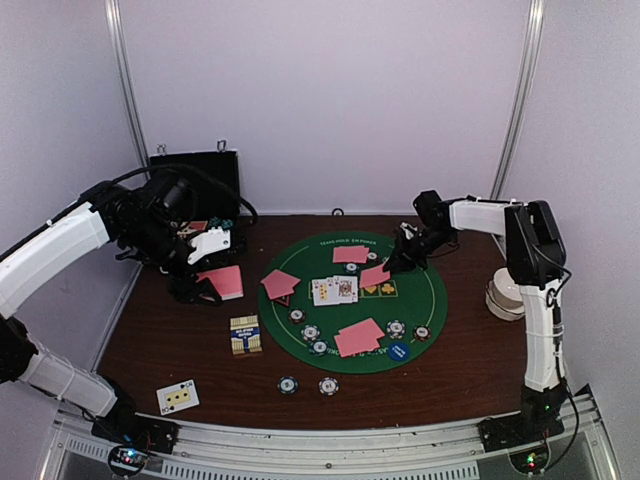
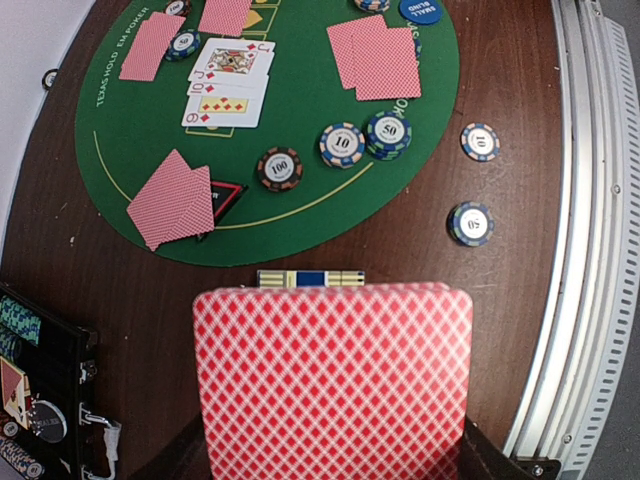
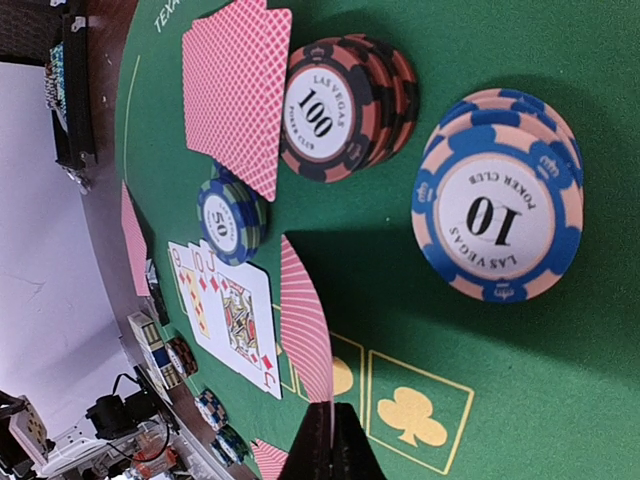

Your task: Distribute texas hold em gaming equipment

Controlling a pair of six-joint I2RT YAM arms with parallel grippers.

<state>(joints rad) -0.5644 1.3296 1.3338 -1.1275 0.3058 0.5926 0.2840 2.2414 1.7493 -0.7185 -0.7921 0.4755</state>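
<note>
Top external view shows the green felt mat (image 1: 425, 290) mid-table and the black case (image 1: 195, 170) at far left, partly hidden behind the left arm. The left gripper (image 1: 205, 284) hangs on the near side of the case, clamped on a deck of pink-backed cards (image 2: 335, 380). Seen from its wrist, that deck covers the fingers and all but a strip of the yellow-blue card box (image 2: 310, 278). At the mat's far right, the right gripper (image 3: 335, 445) is pinched together on the edge of a curled pink card (image 3: 305, 320). Close by stand a 100 chip stack (image 3: 345, 105) and a 10 chip stack (image 3: 500, 220). The triangular marker (image 2: 228, 195) lies partly under two cards. The blue disc (image 2: 420, 10) is cut off by the frame. Two loose chips (image 1: 288, 385) lie just off the mat's near edge.
</note>
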